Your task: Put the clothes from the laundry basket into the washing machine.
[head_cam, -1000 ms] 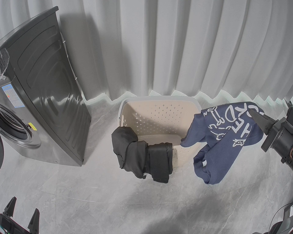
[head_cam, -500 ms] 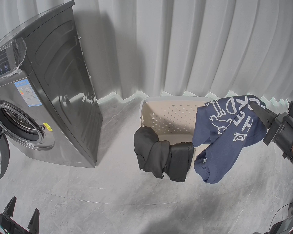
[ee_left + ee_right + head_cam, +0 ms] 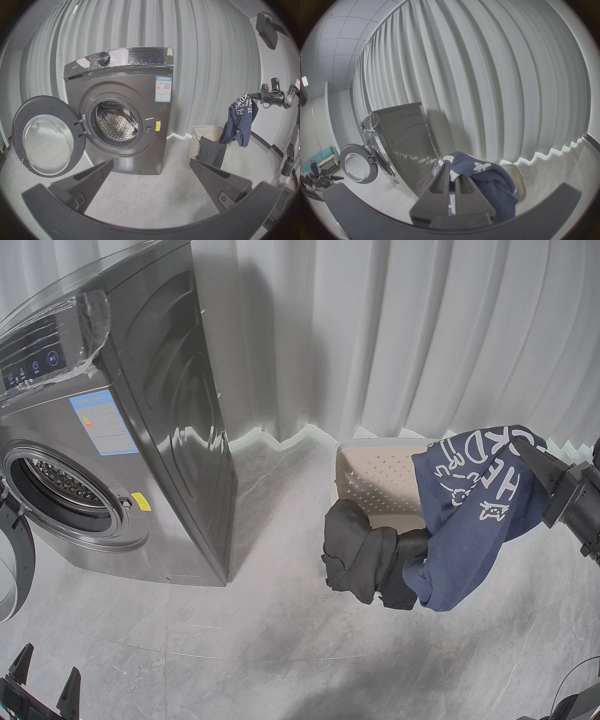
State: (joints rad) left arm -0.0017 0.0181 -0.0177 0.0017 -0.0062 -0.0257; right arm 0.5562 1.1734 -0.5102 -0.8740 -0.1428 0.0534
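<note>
A navy printed sweatshirt (image 3: 475, 509) hangs in the air from my right gripper (image 3: 522, 446), which is shut on its upper edge, above the right side of the beige laundry basket (image 3: 375, 471). The right wrist view has the shut gripper (image 3: 453, 178) with the sweatshirt (image 3: 490, 184) bunched around it. A black garment (image 3: 365, 555) drapes over the basket's front rim. The grey washing machine (image 3: 125, 446) stands to the left with its door (image 3: 15, 565) swung open and its drum (image 3: 117, 120) visible. My left gripper (image 3: 44, 677) is low at the near left, open and holding nothing.
White curtains (image 3: 406, 334) run behind the machine and the basket. Bare grey floor (image 3: 269, 627) lies between me, the machine and the basket. The open door (image 3: 47, 137) juts out on the machine's left side.
The head view has swung left, so the machine's front and drum now show and the basket sits farther right. The sweatshirt still hangs from my right gripper.
</note>
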